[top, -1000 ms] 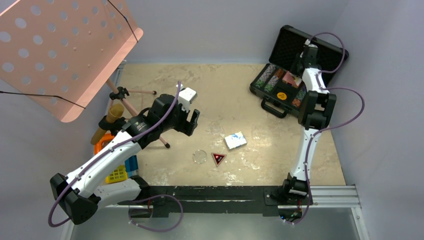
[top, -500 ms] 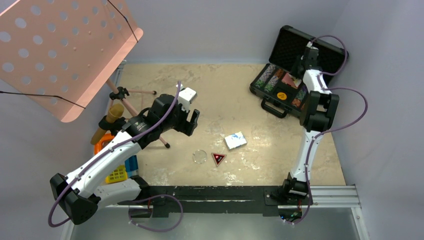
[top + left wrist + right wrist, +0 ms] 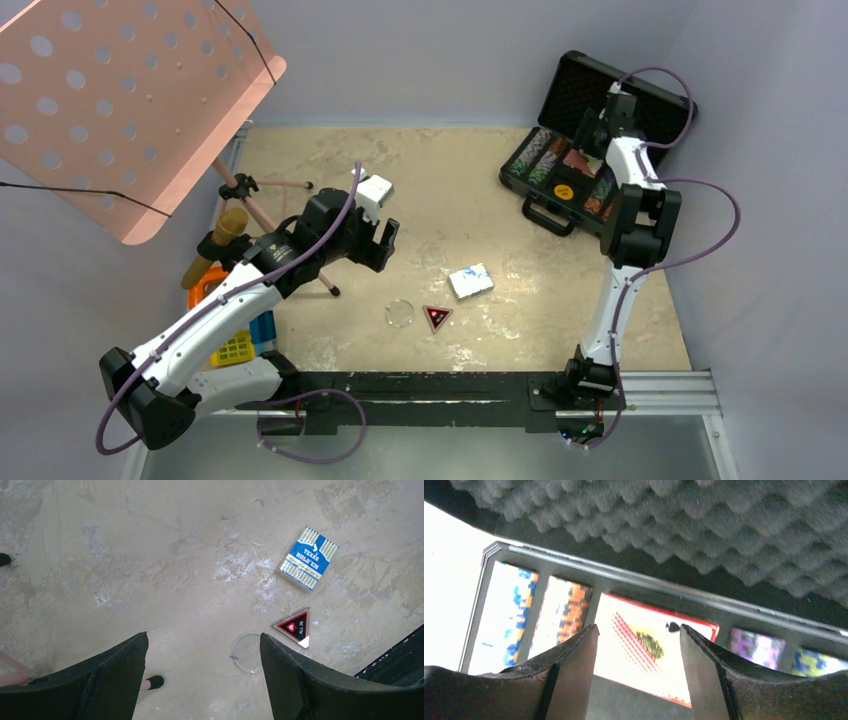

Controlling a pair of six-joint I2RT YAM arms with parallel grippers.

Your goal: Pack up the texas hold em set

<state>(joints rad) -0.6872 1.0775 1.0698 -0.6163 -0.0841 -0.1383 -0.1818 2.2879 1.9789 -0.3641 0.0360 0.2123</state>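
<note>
The black briefcase (image 3: 541, 213) lies open at the back right, foam lid (image 3: 584, 87) up, with rows of coloured chips (image 3: 534, 156), a red deck (image 3: 579, 160) and an orange button (image 3: 563, 190) inside. My right gripper (image 3: 592, 132) hovers open over the red deck (image 3: 651, 647), below the foam lid (image 3: 684, 525). The blue deck (image 3: 470, 281), clear button (image 3: 399, 313) and dark triangular marker (image 3: 436, 317) lie on the table. My left gripper (image 3: 386, 243) is open and empty above them; its view shows the blue deck (image 3: 306, 558), marker (image 3: 295, 626) and clear button (image 3: 246, 652).
A pink perforated music stand (image 3: 130, 100) stands at the back left, its tripod legs (image 3: 262, 187) reaching under my left arm. Yellow (image 3: 235, 348) and blue (image 3: 262, 325) crates sit by the left arm's base. A black rail (image 3: 430, 385) runs along the near edge.
My right arm has shifted slightly to the right over the case. The left arm and the items on the table have not moved.
</note>
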